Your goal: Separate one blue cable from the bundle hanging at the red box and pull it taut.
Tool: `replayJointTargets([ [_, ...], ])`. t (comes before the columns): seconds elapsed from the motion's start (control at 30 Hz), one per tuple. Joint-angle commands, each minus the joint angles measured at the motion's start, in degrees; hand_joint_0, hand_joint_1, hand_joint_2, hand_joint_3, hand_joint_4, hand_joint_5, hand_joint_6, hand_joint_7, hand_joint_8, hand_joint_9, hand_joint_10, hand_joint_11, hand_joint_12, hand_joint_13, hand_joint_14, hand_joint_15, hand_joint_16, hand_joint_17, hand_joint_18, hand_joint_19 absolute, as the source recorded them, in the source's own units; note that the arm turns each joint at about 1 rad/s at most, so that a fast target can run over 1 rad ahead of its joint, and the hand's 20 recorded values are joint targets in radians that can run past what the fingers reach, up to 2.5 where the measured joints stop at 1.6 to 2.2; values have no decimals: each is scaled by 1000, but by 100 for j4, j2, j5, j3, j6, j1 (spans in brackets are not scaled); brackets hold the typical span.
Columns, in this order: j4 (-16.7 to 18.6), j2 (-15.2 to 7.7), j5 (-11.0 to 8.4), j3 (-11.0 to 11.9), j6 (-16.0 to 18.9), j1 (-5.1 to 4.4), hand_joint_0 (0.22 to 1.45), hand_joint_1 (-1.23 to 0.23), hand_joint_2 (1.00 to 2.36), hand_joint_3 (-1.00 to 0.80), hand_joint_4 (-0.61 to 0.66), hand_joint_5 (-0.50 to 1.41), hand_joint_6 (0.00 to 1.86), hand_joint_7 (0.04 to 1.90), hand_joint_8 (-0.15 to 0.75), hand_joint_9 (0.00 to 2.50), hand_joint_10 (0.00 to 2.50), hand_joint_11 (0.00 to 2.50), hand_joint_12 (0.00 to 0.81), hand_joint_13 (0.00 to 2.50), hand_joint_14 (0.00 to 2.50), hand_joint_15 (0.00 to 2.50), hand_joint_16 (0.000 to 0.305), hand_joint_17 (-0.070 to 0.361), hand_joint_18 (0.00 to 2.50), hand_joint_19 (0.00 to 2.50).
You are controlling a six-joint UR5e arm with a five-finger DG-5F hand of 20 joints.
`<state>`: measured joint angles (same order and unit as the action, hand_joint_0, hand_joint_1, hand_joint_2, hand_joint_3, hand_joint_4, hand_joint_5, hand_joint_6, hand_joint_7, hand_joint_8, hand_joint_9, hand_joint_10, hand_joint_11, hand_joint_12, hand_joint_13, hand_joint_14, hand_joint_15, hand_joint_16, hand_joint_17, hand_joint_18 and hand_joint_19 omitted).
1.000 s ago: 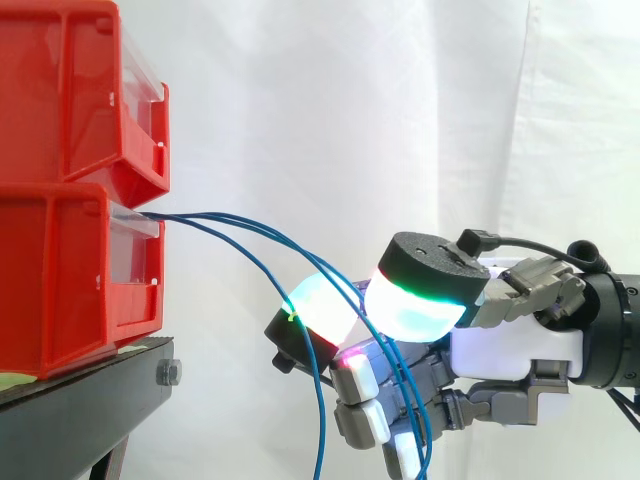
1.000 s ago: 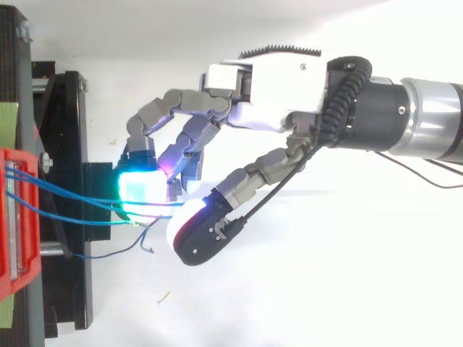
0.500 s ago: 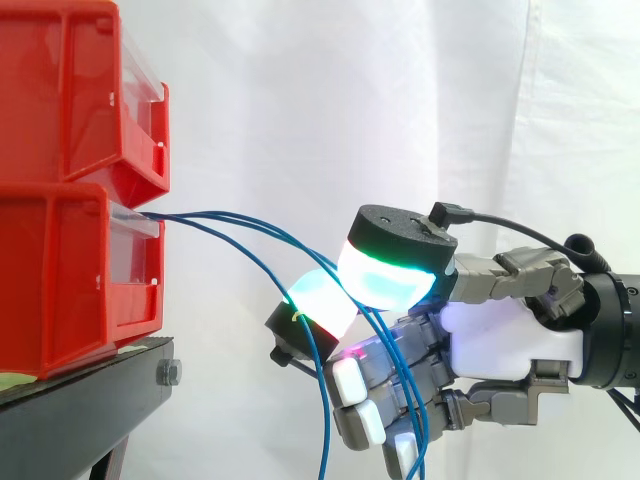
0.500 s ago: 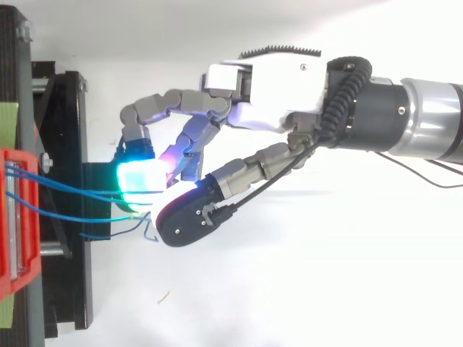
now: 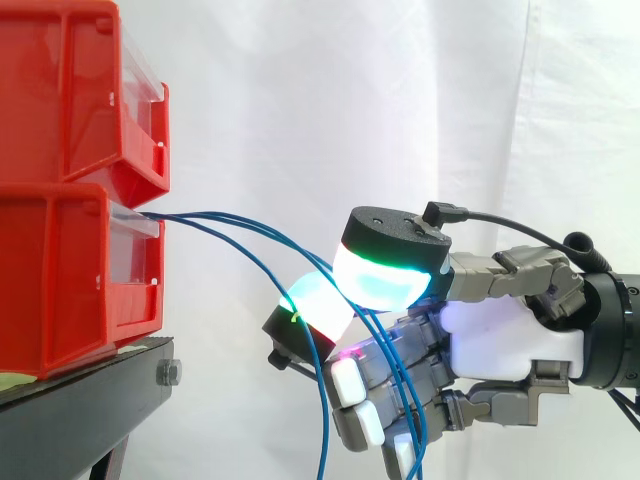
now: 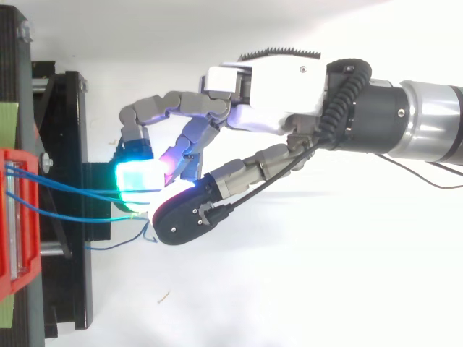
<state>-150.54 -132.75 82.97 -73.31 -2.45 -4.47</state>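
White curtain (image 5: 400, 100) behind; right of stacked red plastic bins (image 5: 60, 260) I log my hand (image 6: 268, 87) pinching slack thin blue cables (image 5: 200, 214) between glowing pads (image 5: 385, 285), separating and tautening seemingly pending.

No text, label or number can be read on the red bins (image 5: 60, 270) or the hand (image 5: 505, 345).

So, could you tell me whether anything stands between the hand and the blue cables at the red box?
Nothing visible does. The hand pinches the blue cables between its pads, out from the red box; how many, I cannot tell.
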Motion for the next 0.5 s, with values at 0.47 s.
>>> replayJointTargets([
  [0.47,-2,3,0,-8,52,-1,674,-533,1013,-159,202,-71,503,1352,306,862,13,542,329,761,17,823,41,93,912,647],
])
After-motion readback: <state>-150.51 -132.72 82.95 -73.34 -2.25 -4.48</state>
